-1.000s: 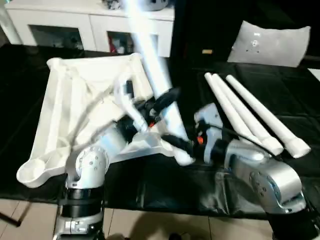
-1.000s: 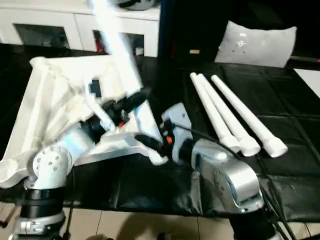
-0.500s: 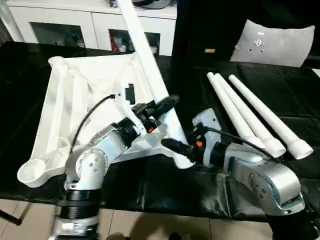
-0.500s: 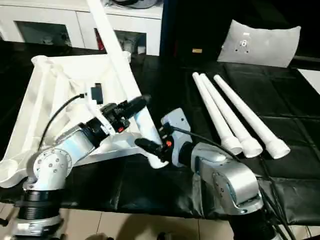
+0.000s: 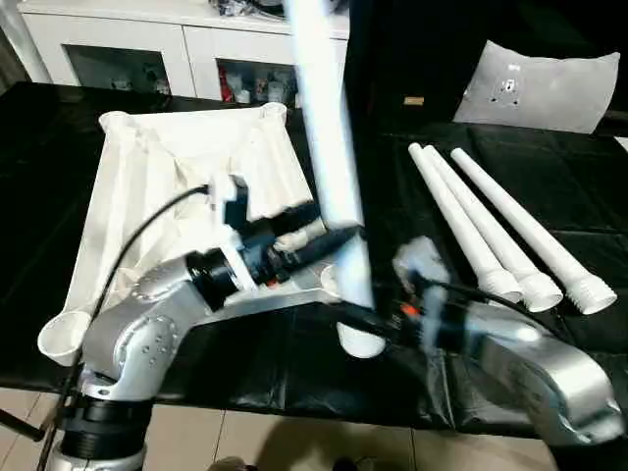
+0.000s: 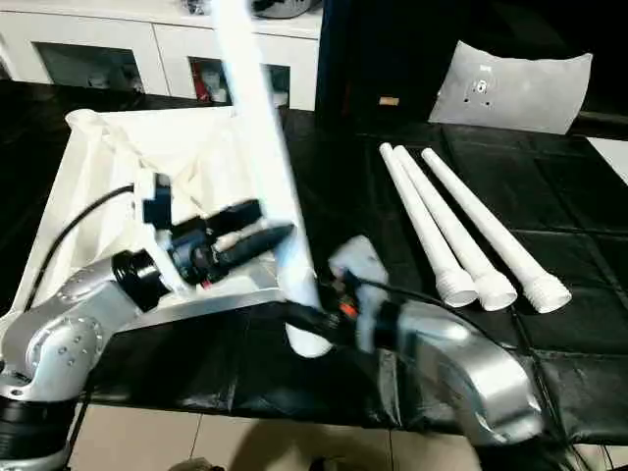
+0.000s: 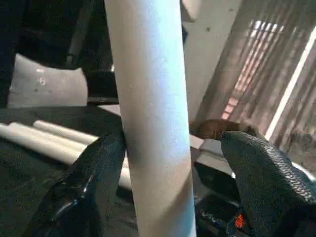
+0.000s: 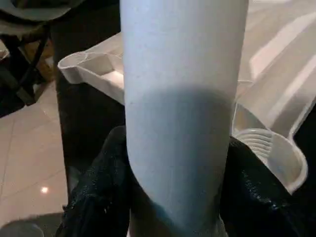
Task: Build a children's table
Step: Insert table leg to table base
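You are looking at one tabletop (image 5: pixel 167 186) lying ribs-up at worktop's left. Right gripper (image 8: pixel 173 197) is clamping one upright leg (image 5: pixel 329 147); left gripper (image 7: pixel 173 177) is standing apart around it. Three legs (image 5: pixel 500 231) are lying right.

Left pincer (image 7: pixel 168 182) gapes wide; right pincer (image 8: pixel 173 187) is clamped, arms converging.

Head cameras look down over the table top (image 5: pixel 147 186); both wrist cameras sit close against the raised leg (image 7: pixel 150 118)
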Robot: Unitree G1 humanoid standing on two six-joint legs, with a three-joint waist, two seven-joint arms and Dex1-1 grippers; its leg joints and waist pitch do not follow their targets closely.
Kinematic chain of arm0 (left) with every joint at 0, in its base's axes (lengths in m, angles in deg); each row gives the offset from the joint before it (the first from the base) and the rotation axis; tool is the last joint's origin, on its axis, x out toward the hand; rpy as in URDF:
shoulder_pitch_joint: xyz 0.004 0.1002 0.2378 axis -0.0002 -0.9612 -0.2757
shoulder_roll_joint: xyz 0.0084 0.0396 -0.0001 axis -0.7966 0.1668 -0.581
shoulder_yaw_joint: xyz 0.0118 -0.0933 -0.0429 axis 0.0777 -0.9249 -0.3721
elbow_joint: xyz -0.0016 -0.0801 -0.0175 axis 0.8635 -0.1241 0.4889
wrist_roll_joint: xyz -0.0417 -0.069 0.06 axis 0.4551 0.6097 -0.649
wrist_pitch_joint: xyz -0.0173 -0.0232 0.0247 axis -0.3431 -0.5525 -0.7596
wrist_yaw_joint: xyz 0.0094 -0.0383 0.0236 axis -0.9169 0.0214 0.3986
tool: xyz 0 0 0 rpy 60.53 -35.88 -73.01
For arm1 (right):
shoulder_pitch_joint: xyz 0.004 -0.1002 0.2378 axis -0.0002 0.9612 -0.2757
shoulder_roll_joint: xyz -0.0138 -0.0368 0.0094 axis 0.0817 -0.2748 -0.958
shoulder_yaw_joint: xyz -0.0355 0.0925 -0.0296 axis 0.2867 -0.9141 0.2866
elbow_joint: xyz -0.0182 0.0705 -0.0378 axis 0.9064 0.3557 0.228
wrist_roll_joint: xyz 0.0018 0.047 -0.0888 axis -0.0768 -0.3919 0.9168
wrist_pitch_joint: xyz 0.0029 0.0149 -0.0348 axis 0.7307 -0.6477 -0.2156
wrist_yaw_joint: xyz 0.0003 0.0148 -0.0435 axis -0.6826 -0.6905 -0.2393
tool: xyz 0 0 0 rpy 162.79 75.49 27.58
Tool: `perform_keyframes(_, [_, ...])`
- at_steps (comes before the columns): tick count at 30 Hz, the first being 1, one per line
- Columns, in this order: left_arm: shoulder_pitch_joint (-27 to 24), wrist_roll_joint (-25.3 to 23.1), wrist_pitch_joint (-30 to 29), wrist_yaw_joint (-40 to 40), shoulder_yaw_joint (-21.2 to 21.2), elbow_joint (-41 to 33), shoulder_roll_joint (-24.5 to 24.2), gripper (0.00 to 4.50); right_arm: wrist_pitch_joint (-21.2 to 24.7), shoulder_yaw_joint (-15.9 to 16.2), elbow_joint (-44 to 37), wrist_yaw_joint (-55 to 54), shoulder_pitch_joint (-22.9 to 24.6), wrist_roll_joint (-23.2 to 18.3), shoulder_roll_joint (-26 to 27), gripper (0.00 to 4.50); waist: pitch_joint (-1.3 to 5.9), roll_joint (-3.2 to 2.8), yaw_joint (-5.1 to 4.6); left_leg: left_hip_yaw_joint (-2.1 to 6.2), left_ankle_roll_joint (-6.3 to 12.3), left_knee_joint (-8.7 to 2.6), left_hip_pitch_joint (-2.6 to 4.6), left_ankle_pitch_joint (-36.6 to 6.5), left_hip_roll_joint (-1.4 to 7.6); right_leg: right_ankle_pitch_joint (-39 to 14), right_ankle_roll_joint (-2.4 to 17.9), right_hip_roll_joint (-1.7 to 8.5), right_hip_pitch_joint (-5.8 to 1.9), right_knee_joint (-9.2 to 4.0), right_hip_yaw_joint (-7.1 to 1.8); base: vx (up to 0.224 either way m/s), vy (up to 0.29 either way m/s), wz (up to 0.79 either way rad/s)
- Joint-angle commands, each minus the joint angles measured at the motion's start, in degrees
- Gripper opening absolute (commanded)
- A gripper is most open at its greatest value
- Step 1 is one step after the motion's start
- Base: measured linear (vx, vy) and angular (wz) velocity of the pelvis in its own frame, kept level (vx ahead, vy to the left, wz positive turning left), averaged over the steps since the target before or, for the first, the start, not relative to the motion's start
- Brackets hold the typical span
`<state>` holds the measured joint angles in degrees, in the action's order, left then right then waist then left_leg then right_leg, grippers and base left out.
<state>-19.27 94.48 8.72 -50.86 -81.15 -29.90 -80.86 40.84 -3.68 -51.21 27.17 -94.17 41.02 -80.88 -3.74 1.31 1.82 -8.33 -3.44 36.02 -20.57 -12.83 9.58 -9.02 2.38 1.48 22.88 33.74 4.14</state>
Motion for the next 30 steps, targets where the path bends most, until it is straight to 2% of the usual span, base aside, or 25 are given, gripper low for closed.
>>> perform_keyframes(1, [1.11,1.71,1.11,1.23,-2.06,-0.04,1.72,4.07,-1.90,-2.65,1.55,-0.85,-0.29,-0.20,1.50,1.90,3.38,-0.52,-0.22,0.53,1.76,-4.39,0.00,-9.08,2.87,-28.65,3.85,5.98,-3.04,-5.71,-3.05,0.000,0.000,0.00])
perform_keyframes(4, [1.78,8.34,0.95,3.91,-6.51,0.84,5.10,4.32,-3.74,-6.69,2.23,-2.93,-1.92,-3.89,6.08,1.90,3.56,-0.44,-0.41,0.59,1.47,-4.13,-0.11,-9.47,2.45,-31.97,2.89,6.03,-3.04,-6.15,-2.61,0.000,0.000,0.00])
perform_keyframes(5, [1.96,9.67,0.97,4.48,-7.36,0.98,5.78,4.37,-4.04,-7.59,2.30,-3.32,-2.35,-4.84,7.09,1.90,3.64,-0.36,-0.53,0.58,1.69,-4.09,-0.03,-9.34,2.46,-31.27,2.81,5.82,-2.95,-6.09,-2.54,0.000,0.000,0.00])
perform_keyframes(6, [2.18,11.02,0.85,5.05,-8.17,1.12,6.35,4.37,-3.20,-8.68,2.08,-3.60,-2.97,-6.73,8.15,1.90,3.62,-0.53,-0.56,0.64,1.77,-4.18,0.02,-9.45,2.53,-31.05,2.83,5.78,-2.83,-6.09,-2.52,0.000,0.000,0.00])
perform_keyframes(7, [3.23,14.29,1.49,7.59,-10.79,1.89,8.27,4.47,-2.29,-9.79,1.89,-3.77,-3.73,-9.08,9.16,1.90,3.70,-0.54,-0.70,0.73,1.98,-4.25,0.10,-9.49,2.63,-30.11,2.94,5.57,-2.83,-5.96,-2.43,0.000,0.000,0.00])
perform_keyframes(8, [4.23,16.51,1.90,9.71,-12.70,2.73,9.45,4.50,-1.54,-10.51,1.83,-3.69,-4.35,-10.89,9.60,1.90,3.79,-0.83,-0.63,0.63,2.09,-4.10,0.28,-9.17,2.60,-28.75,3.29,5.46,-2.76,-5.90,-2.46,0.000,0.000,0.00])
perform_keyframes(9, [5.04,17.02,2.27,10.98,-13.83,3.39,10.07,4.50,-1.26,-10.84,1.99,-3.46,-4.79,-12.06,9.74,1.90,3.82,-0.79,-0.66,0.60,2.20,-4.11,0.32,-8.96,2.67,-27.72,3.58,5.39,-2.78,-5.82,-2.51,0.000,0.000,0.00])
perform_keyframes(10, [5.64,16.77,2.58,11.86,-14.45,3.90,10.34,4.50,-1.09,-11.08,2.16,-3.35,-5.15,-12.76,9.81,1.90,3.95,-0.75,-0.57,0.67,2.44,-4.12,0.18,-8.04,2.67,-25.24,4.35,5.33,-3.09,-5.45,-2.55,0.000,0.000,0.00])
perform_keyframes(12, [7.15,14.14,2.67,13.55,-14.83,5.55,10.10,4.50,-0.48,-11.64,2.55,-2.59,-5.95,-13.71,9.87,1.90,3.98,-0.73,-0.45,0.68,2.90,-4.26,0.10,-6.99,2.79,-22.88,4.49,5.20,-3.20,-5.11,-2.66,0.000,0.000,0.00])
perform_keyframes(13, [9.04,7.54,2.15,17.48,-13.54,8.28,8.79,4.50,0.04,-11.99,2.92,-1.60,-6.66,-13.87,9.90,1.90,4.06,-0.59,-0.24,0.56,3.18,-4.20,0.25,-6.36,2.77,-22.56,4.13,5.22,-3.16,-5.10,-2.76,0.000,0.000,0.00])
perform_keyframes(14, [9.21,6.94,2.08,17.88,-13.38,8.55,8.65,4.50,0.07,-12.02,2.95,-1.52,-6.72,-13.86,9.91,1.90,4.19,-0.61,-0.06,0.69,3.31,-4.16,0.28,-5.19,2.78,-21.05,3.80,5.17,-3.24,-4.72,-2.84,0.000,0.000,0.00])
perform_keyframes(16, [10.78,1.12,1.96,21.15,-11.22,10.98,6.97,4.50,0.36,-12.03,3.20,-1.00,-7.26,-13.91,9.81,1.90,4.22,-0.63,0.04,0.73,3.31,-4.18,0.07,-4.04,2.79,-20.45,3.23,5.38,-3.49,-4.63,-2.83,0.000,0.000,0.00])
perform_keyframes(17, [11.28,-0.47,2.00,21.87,-10.29,11.56,6.35,4.50,0.35,-11.92,3.35,-0.85,-7.47,-13.88,9.66,1.90,4.26,-0.39,0.12,0.81,3.38,-4.26,-0.02,-3.42,2.85,-20.41,3.05,5.51,-3.57,-4.51,-2.87,0.000,0.000,0.00])
perform_keyframes(18, [11.95,-2.73,2.57,21.88,-8.44,11.73,5.20,4.50,0.46,-11.72,3.53,-0.75,-7.77,-14.14,9.41,1.90,4.28,-0.53,0.12,0.76,3.33,-4.20,0.01,-3.09,2.88,-20.19,3.15,5.52,-3.48,-4.48,-2.91,0.000,0.000,0.00])
perform_keyframes(19, [12.22,-3.19,2.88,21.70,-7.58,11.58,4.68,4.50,0.56,-11.60,3.60,-0.82,-7.92,-14.45,9.23,1.90,4.35,-0.57,0.17,0.79,3.25,-4.17,0.00,-2.58,2.93,-19.43,3.50,5.64,-3.51,-4.37,-2.98,0.000,0.000,0.00])
perform_keyframes(20, [12.85,-3.17,2.22,22.30,-6.93,11.08,4.53,4.50,0.50,-11.23,3.61,-0.86,-8.02,-14.48,8.95,1.90,4.45,-0.29,0.20,0.74,3.23,-4.16,-0.07,-1.99,3.05,-18.23,4.34,5.79,-3.58,-4.22,-3.08,0.000,0.000,0.00])
perform_keyframes(23, [14.10,-3.96,1.29,23.10,-5.88,10.42,4.44,4.50,0.45,-10.61,3.60,-0.71,-8.13,-14.03,8.58,1.90,4.33,-0.44,0.33,0.61,2.86,-4.10,-0.11,-2.22,3.02,-17.28,6.15,5.87,-3.60,-4.03,-3.10,0.000,0.000,0.00])
perform_keyframes(26, [16.69,-5.75,-0.89,20.66,-2.00,6.24,3.35,4.50,-1.39,-7.78,4.36,-1.20,-8.08,-8.61,7.58,1.90,4.15,-0.54,0.33,0.63,2.24,-4.16,-0.15,-3.18,3.09,-19.35,5.96,6.00,-3.55,-4.17,-3.11,0.000,0.000,0.00])
perform_keyframes(27, [16.69,-5.75,-0.89,20.66,-2.00,6.24,3.35,4.50,-1.39,-7.78,4.36,-1.20,-8.08,-8.61,7.58,1.90,4.15,-0.47,0.31,0.61,1.99,-4.13,-0.12,-3.36,3.09,-19.90,5.87,6.05,-3.53,-4.22,-3.12,0.000,0.000,0.00])
perform_keyframes(28, [16.94,-5.56,-1.35,19.92,-1.25,5.06,3.09,4.50,-1.88,-7.47,4.75,-1.77,-8.19,-7.62,7.56,1.90,4.05,-0.42,0.26,0.53,1.92,-4.10,-0.21,-3.79,2.90,-21.17,5.75,6.04,-3.52,-4.38,-3.13,0.000,0.000,0.00])
perform_keyframes(29, [17.13,-4.67,-2.31,18.95,-0.32,3.13,2.81,4.50,-2.57,-7.06,5.69,-3.23,-8.56,-5.81,7.55,1.90,3.93,-0.74,0.21,0.57,1.56,-4.11,-0.18,-4.86,2.91,-22.94,5.40,5.95,-3.40,-4.60,-3.02,0.000,0.000,0.00])
perform_keyframes(30, [17.22,-3.92,-3.10,18.17,0.60,1.47,2.54,4.50,-3.31,-6.53,6.62,-4.43,-8.95,-4.14,7.40,1.90,3.98,-0.60,0.21,0.55,1.47,-4.10,-0.17,-4.93,2.92,-23.51,5.06,6.07,-3.40,-4.70,-3.02,0.000,0.000,0.00])
